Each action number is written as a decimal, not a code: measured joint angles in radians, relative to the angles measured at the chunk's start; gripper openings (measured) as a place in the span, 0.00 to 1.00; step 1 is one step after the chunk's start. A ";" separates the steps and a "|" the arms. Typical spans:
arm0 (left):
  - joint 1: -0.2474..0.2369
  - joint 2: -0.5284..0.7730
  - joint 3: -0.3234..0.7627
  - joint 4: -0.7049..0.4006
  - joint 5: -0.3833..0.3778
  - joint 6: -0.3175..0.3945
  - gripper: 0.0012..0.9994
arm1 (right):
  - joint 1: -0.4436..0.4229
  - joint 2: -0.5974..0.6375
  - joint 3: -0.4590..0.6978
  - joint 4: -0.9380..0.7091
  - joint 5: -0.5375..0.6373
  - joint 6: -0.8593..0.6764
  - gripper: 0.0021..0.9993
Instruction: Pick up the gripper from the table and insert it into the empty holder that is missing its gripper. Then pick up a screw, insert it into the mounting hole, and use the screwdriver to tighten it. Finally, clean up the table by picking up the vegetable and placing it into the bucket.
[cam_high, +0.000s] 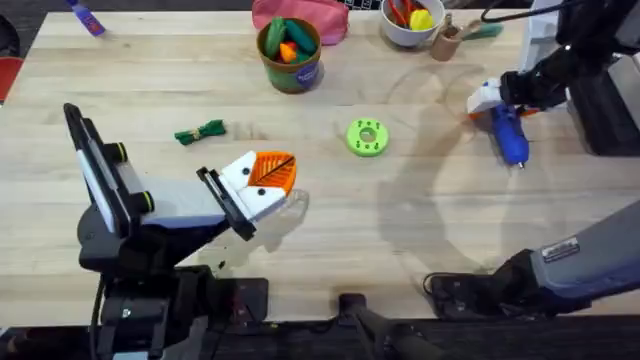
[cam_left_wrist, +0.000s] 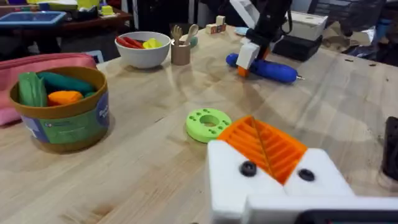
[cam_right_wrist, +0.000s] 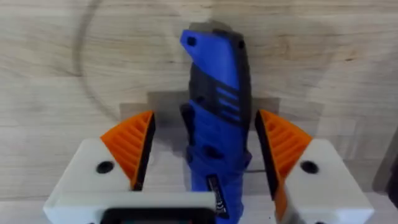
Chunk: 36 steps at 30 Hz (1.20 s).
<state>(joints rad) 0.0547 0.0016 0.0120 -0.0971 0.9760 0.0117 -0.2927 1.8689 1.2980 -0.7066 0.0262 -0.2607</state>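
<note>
The blue pen-shaped plastic screwdriver (cam_high: 509, 135) lies flat at about 2 o'clock on the wooden table (cam_high: 420, 230), thin metal tip toward 5 o'clock. The right gripper (cam_right_wrist: 204, 149) straddles it, ribbed orange pads (cam_right_wrist: 132, 146) wide apart, not touching. The left gripper (cam_high: 268, 180) looks closed.

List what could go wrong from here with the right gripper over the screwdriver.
1. The right gripper straddles the screwdriver with its fingers open and a gap at each pad; closing off-centre could roll or skew the rounded blue body.
2. The tool lies flat on the table, so pushing lower may jam the fingertips against the wood.
3. The vegetable lies loose on the table, away from the bucket.
</note>
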 joint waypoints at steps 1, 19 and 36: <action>0.000 0.000 0.000 0.000 0.000 0.000 0.00 | -0.004 0.008 0.000 0.004 0.000 -0.003 0.91; 0.000 0.000 0.000 0.000 0.000 0.000 0.00 | -0.028 0.029 0.013 0.031 -0.013 -0.021 0.55; 0.000 0.000 0.000 0.000 0.000 0.000 0.00 | -0.032 0.036 0.016 0.033 0.004 -0.032 0.02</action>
<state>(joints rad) 0.0547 0.0017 0.0120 -0.0971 0.9762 0.0119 -0.3248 1.9047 1.3136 -0.6731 0.0299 -0.2924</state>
